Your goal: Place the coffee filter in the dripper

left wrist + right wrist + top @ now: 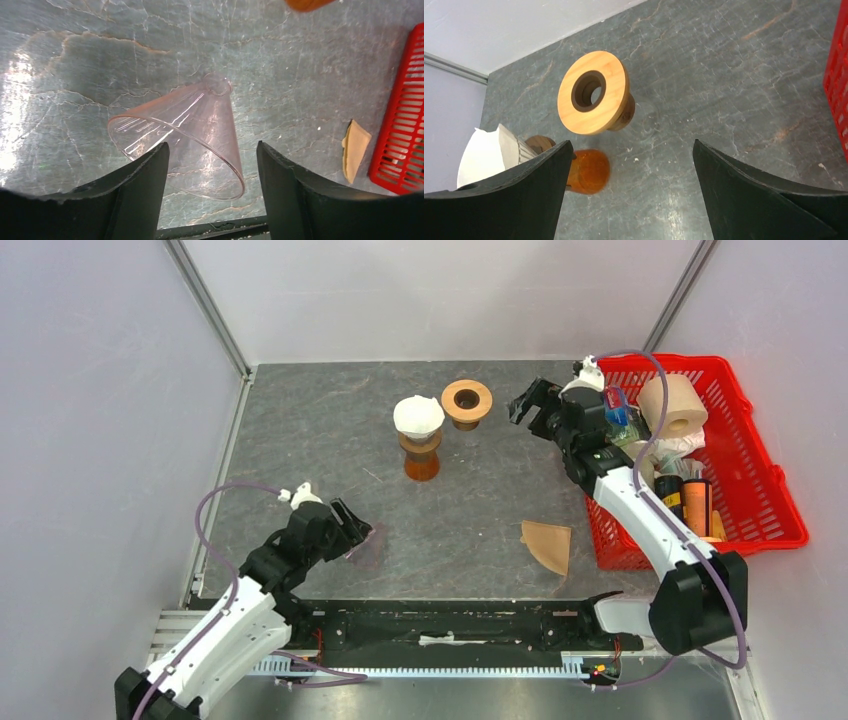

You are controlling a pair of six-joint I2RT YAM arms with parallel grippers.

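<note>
A filter (418, 415) is seated in the dripper (420, 441); a roll (672, 405) is kept in the basket (770, 480). The left gripper (212, 150) and right gripper (631, 150) are seen open.

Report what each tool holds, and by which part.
Nothing is gripped. The left tool stands open astride the clear plastic cone, which lies on its side, not clamped. The right tool is open and empty.

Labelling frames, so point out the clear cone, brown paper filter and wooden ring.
clear cone (192, 132), left wrist view, side wall.
brown paper filter (550, 543), top view, middle.
wooden ring (615, 86), right wrist view, flat face.
</note>
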